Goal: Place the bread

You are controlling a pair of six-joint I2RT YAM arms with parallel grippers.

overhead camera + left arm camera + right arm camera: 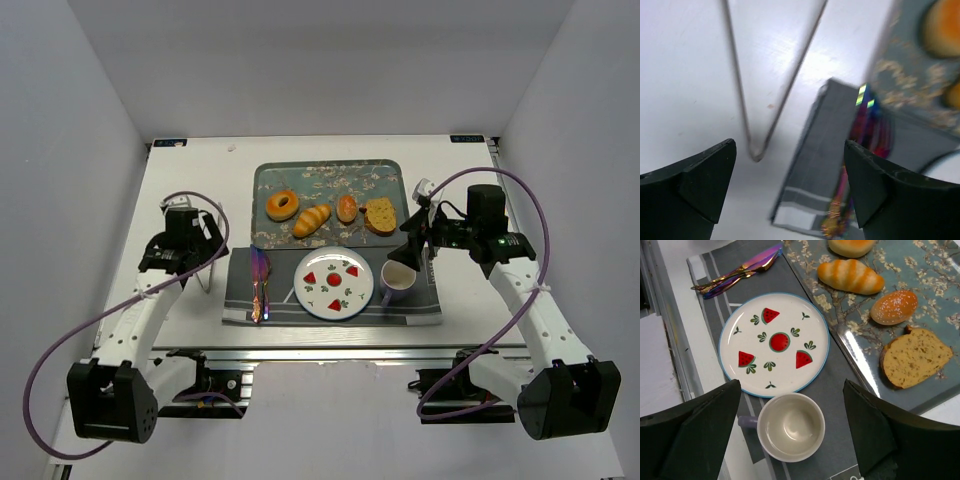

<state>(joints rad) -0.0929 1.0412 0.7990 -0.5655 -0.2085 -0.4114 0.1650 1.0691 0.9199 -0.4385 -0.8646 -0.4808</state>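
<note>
The bread [380, 215] [915, 357] is a brown slice lying at the right end of the floral tray [330, 175] [927, 267], beside a seeded bun [347, 208] [894, 307], a croissant [311, 220] [850, 276] and a doughnut [282, 205] [942, 25]. A watermelon-pattern plate [334, 283] [774, 342] sits bare on the grey placemat [420, 305] [825, 165]. My right gripper [410, 248] [792, 390] hovers open over the cup [397, 283] [791, 426], holding nothing. My left gripper [200, 262] [790, 144] is open and empty, left of the placemat.
Iridescent cutlery [259, 285] [865, 135] [737, 272] lies on the placemat's left side. A pair of thin metal tongs [205, 280] [757, 150] rests on the white table under the left gripper. White walls close in the table on three sides.
</note>
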